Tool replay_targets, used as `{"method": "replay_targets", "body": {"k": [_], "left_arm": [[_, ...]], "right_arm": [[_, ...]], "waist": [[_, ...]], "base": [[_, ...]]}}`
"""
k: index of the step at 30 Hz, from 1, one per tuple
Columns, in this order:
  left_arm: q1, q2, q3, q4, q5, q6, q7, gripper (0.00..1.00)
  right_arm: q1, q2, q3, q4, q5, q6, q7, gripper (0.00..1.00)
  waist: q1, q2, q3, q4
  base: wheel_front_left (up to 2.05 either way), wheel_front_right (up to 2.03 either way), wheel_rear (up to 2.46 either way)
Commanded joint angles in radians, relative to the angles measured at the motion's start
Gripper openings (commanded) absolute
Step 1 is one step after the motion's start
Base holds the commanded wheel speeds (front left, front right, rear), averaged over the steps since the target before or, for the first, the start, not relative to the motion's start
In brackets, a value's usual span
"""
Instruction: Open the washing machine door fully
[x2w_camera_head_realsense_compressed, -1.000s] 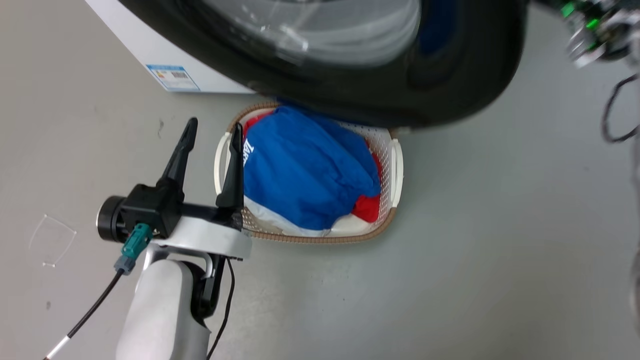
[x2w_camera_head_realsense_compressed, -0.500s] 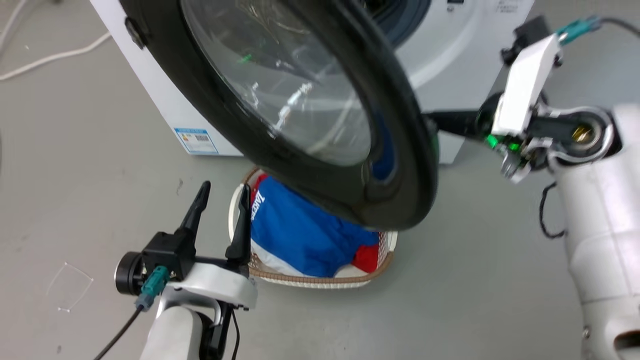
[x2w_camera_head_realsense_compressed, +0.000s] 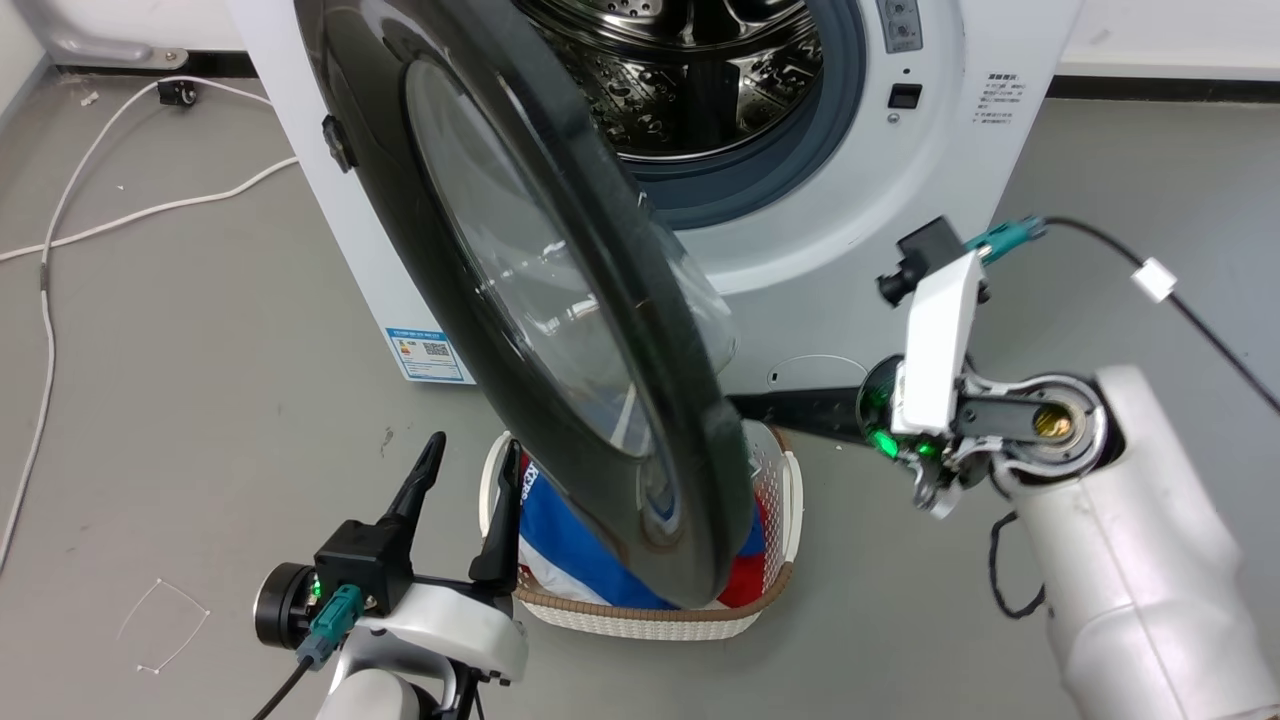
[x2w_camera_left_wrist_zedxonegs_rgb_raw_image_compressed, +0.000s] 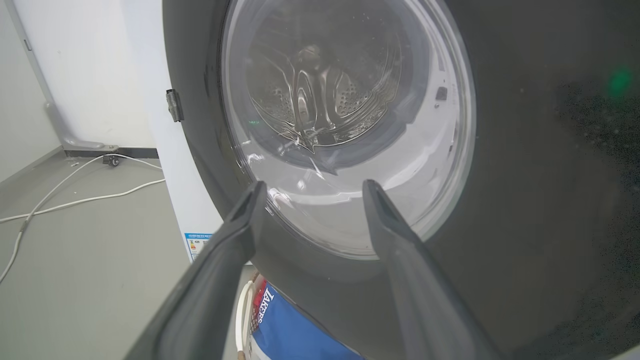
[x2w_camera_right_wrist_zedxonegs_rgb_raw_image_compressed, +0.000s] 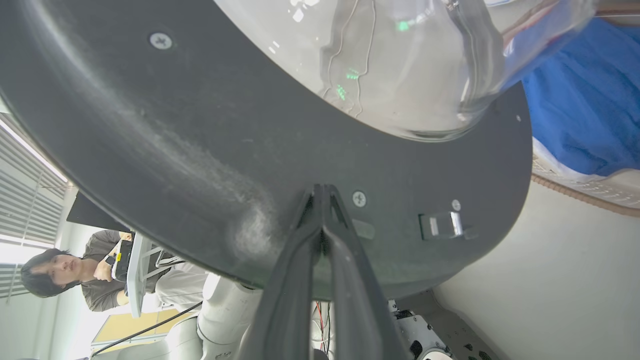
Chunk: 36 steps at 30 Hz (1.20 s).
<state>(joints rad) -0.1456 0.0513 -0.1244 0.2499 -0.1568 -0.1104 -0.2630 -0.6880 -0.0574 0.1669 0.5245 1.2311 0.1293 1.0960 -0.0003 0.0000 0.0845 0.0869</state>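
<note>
White letters reading "LAKERS" run along the edge of the blue garment in the laundry basket, at 6 o'clock under the washing machine door in the left wrist view. On the white side of the washing machine, at 8 o'clock from the door, sits a blue-bordered sticker with a QR code and coloured bars; its print is too small to read. A block of small dark print on the front panel, at 3 o'clock from the drum opening, is also illegible.
</note>
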Motion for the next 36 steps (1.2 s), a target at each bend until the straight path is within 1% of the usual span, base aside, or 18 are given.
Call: {"method": "replay_targets", "body": {"k": [1, 6, 9, 12, 17, 20, 26, 27, 28, 29, 31, 33, 36], "left_arm": [[0.011, -0.001, -0.004, 0.001, -0.001, -0.001, -0.002, 1.0], [0.014, -0.001, -0.005, -0.002, -0.006, -0.002, -0.002, 1.0], [0.016, -0.001, -0.001, -0.002, -0.007, -0.002, -0.002, 1.0], [0.014, -0.001, 0.002, -0.001, -0.008, -0.004, -0.002, 1.0], [0.02, -0.001, 0.008, -0.001, -0.011, -0.002, -0.002, 1.0], [0.022, -0.002, 0.011, 0.005, -0.015, -0.003, -0.002, 1.0], [0.032, -0.001, 0.016, 0.018, -0.033, -0.007, -0.002, 1.0], [0.037, -0.001, 0.018, 0.019, -0.031, -0.006, -0.002, 1.0], [0.04, -0.001, 0.02, 0.019, -0.029, -0.006, -0.002, 1.0], [0.04, -0.002, 0.021, 0.02, -0.027, -0.006, -0.002, 1.0], [0.042, -0.001, 0.024, 0.019, -0.026, -0.006, -0.002, 1.0], [0.049, -0.001, 0.027, 0.02, -0.026, -0.006, -0.002, 1.0], [0.057, -0.001, 0.034, 0.019, -0.024, -0.005, -0.002, 1.0]], "right_arm": [[0.028, 0.012, 0.029, -0.014, 0.033, 0.003, -0.01, 0.0], [0.057, 0.008, 0.097, -0.048, 0.097, 0.003, -0.097, 0.0], [0.069, 0.008, 0.114, -0.063, 0.106, 0.003, -0.179, 0.0], [0.08, 0.008, 0.091, -0.092, 0.095, 0.003, -0.314, 0.0], [0.152, 0.007, 0.011, -0.153, 0.053, 0.003, -0.59, 0.0], [0.22, -0.001, -0.031, -0.2, 0.041, 0.003, -0.711, 0.0], [0.398, -0.029, -0.122, -0.322, 0.039, 0.003, -0.905, 0.0], [0.43, -0.041, -0.129, -0.343, 0.02, 0.003, -0.934, 0.12], [0.462, -0.051, -0.135, -0.359, -0.001, 0.003, -0.964, 0.41], [0.49, -0.056, -0.141, -0.376, -0.017, 0.003, -0.991, 1.0], [0.539, -0.068, -0.146, -0.408, -0.061, 0.003, -1.041, 1.0], [0.589, -0.087, -0.152, -0.418, -0.132, 0.002, -1.089, 1.0], [0.63, -0.097, -0.175, -0.422, -0.253, 0.003, -1.157, 1.0]], "waist": [[0.0003, 0.0, -0.003, 0.003], [0.0003, 0.0, 0.002, -0.002], [0.0003, 0.0, 0.004, -0.01], [0.0003, 0.0, 0.005, -0.019], [0.0003, 0.0, 0.0, -0.035], [0.0003, 0.0, -0.006, -0.043], [0.0003, 0.0, -0.028, -0.051], [0.0003, 0.0, -0.032, -0.054], [0.0003, 0.0, -0.036, -0.057], [0.0003, 0.0, -0.038, -0.059], [0.0003, 0.0, -0.045, -0.064], [0.0003, 0.0, -0.05, -0.07], [0.0003, 0.0, -0.059, -0.079]], "base": [[0.0, 0.0, 0.0], [0.0, 0.0, 0.0], [0.0, 0.0, 0.0], [0.0, 0.0, 0.0], [0.0, 0.0, 0.0], [0.0, 0.0, 0.0], [0.0, 0.0, 0.0], [0.0, 0.0, 0.0], [0.0, 0.0, 0.0], [0.0, 0.0, 0.0], [0.0, 0.0, 0.0], [0.0, 0.0, 0.0], [0.0, 0.0, 0.0]]}}
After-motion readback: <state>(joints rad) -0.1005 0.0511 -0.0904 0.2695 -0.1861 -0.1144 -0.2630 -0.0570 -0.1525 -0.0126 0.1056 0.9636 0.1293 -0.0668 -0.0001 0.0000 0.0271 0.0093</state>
